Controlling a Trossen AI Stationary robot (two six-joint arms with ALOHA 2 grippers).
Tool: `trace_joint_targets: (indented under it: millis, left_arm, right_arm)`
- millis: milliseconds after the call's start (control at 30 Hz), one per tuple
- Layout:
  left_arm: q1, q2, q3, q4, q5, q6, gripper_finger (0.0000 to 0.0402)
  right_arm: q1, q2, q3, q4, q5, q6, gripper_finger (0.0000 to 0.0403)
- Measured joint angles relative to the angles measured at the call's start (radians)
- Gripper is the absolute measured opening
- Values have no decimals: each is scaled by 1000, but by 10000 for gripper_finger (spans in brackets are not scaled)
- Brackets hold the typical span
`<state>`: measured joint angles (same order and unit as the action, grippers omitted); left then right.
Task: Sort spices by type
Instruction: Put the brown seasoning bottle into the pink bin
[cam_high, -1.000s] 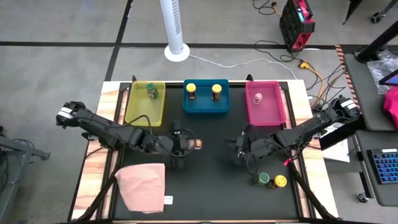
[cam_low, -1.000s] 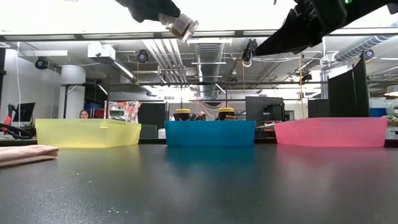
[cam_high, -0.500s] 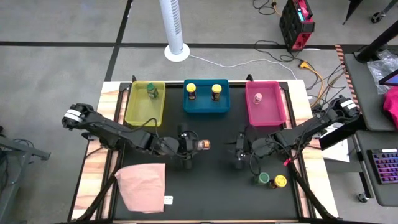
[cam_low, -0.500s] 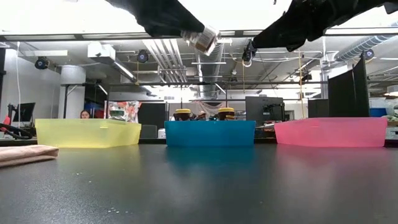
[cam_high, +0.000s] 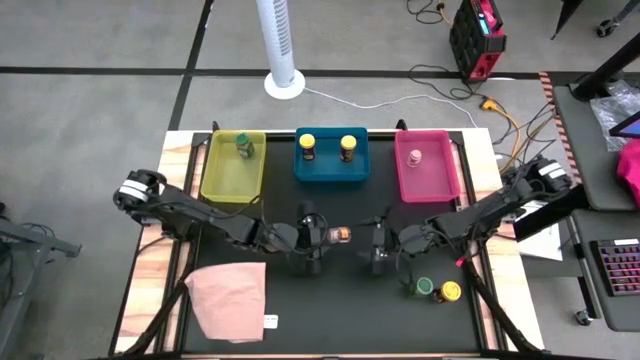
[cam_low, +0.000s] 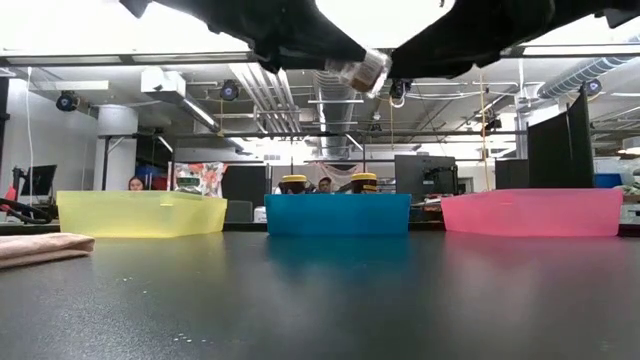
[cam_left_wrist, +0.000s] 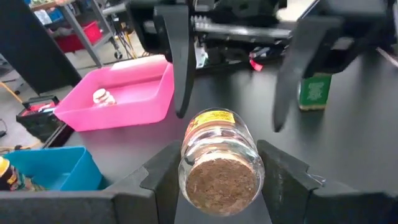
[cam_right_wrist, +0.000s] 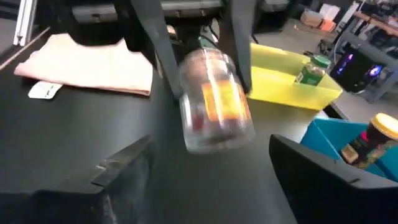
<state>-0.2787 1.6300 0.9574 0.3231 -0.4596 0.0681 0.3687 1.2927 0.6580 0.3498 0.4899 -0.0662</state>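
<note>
A clear spice jar (cam_left_wrist: 220, 155) with brown contents and an orange label is held above the table's middle, lying level, with my left gripper (cam_high: 318, 238) shut on it. My right gripper (cam_high: 377, 246) faces it from the table's right, open, its fingers (cam_left_wrist: 179, 62) a short way beyond the jar's free end (cam_right_wrist: 214, 109), touching nothing. A green-lidded jar (cam_high: 243, 147) stands in the yellow bin (cam_high: 232, 172), two yellow-lidded jars (cam_high: 308, 147) in the blue bin (cam_high: 331, 168), and a white-lidded one (cam_high: 414, 158) in the pink bin (cam_high: 428, 175). My left gripper pinches the jar's body near its bottom end (cam_left_wrist: 186, 177) between its two fingers, one on each side. The fingers come level from the table's left and lie along the jar. The jar is lifted clear of the table and lies level, its other end toward my right gripper.
A green-lidded jar (cam_high: 424, 287) and a yellow-lidded jar (cam_high: 451, 291) stand on the black mat at the near right. A folded pink cloth (cam_high: 230, 300) lies at the near left. The three bins line the far edge.
My left gripper has carried the jar toward the table's right, clear of the table all the while. My right gripper has opened and come slightly toward the jar from the right.
</note>
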Motion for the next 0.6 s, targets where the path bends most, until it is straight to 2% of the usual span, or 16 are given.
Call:
trace_joint_targets:
  millis: [133, 267, 433, 600]
  left_arm:
    - [2, 22, 17, 1, 4, -12, 161]
    - [1, 34, 27, 1, 6, -18, 160]
    - [2, 32, 26, 0, 15, -35, 160]
    - [3, 32, 26, -1, 17, -48, 160]
  right_arm:
    - [0, 53, 41, 2, 2, -28, 317]
    - [-1, 95, 76, -23, 18, -50, 309]
    - [-1, 118, 115, -127, 82, -39, 286]
    - [-2, 119, 120, -136, 87, -40, 247]
